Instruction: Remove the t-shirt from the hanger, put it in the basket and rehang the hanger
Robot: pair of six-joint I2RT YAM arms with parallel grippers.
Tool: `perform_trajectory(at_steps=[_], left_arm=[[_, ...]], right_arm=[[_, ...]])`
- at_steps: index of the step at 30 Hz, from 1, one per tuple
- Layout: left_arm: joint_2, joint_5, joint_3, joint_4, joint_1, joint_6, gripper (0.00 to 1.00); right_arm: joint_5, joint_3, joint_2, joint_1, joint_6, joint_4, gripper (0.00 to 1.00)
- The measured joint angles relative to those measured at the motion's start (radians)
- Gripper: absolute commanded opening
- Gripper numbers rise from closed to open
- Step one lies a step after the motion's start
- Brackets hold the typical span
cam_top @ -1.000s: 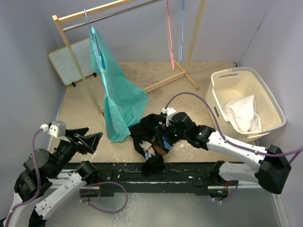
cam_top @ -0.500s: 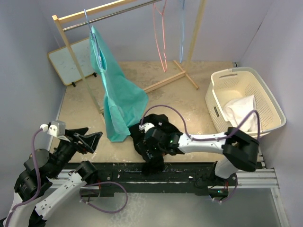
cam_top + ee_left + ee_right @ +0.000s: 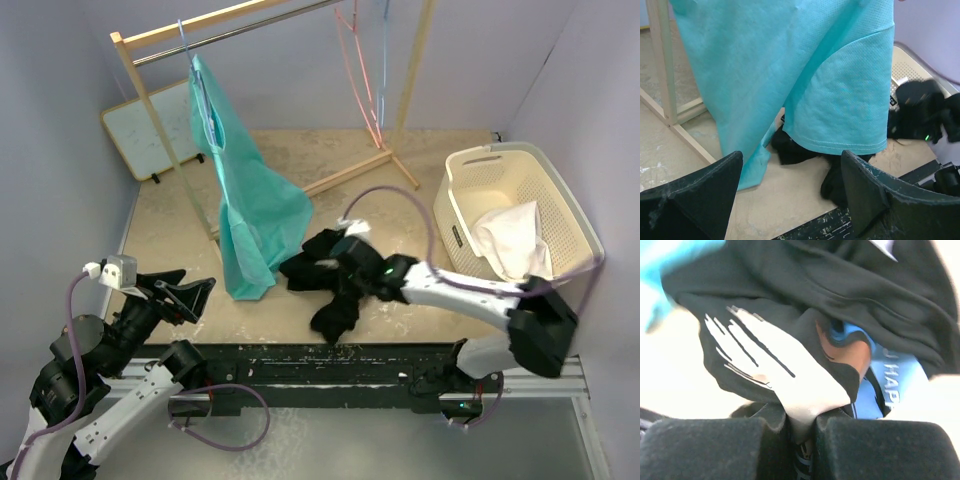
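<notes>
A teal t-shirt hangs from a blue hanger on the rack's rail, its hem reaching the table; it fills the left wrist view. A black t-shirt with a white and blue print lies crumpled on the table to its right. My right gripper is shut on a fold of that black t-shirt, printed cloth pinched between its pads. My left gripper stands open near the table's front left, apart from both shirts, with nothing between its fingers.
The wooden rack stands at the back, with empty pink and blue hangers on its right end. A cream laundry basket at the right holds a white cloth. A whiteboard leans at the back left.
My right gripper went from open to shut on the black t-shirt. The pink hanger swung on the rail. The left arm has not moved.
</notes>
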Motion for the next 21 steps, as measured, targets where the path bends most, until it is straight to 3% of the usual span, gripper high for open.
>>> perform_trajectory(at_steps=[5,8,13,21], left_arm=[[-0.001,0.0,0.0,0.0,0.0,-0.006,0.82],[-0.001,0.0,0.0,0.0,0.0,-0.006,0.82],[-0.002,0.0,0.0,0.0,0.0,-0.006,0.82],[-0.012,0.0,0.0,0.0,0.0,-0.006,0.82]], right_arm=[[0.015,0.0,-0.33,-0.332,-0.056,-0.056,0.0],[0.05,0.115,-0.436,-0.484,-0.117,-0.148,0.0],[0.053,0.408,-0.409,-0.736,-0.222,-0.243,0.0],[-0.027,0.669,-0.286,-1.012,-0.23,-0.342,0.0]])
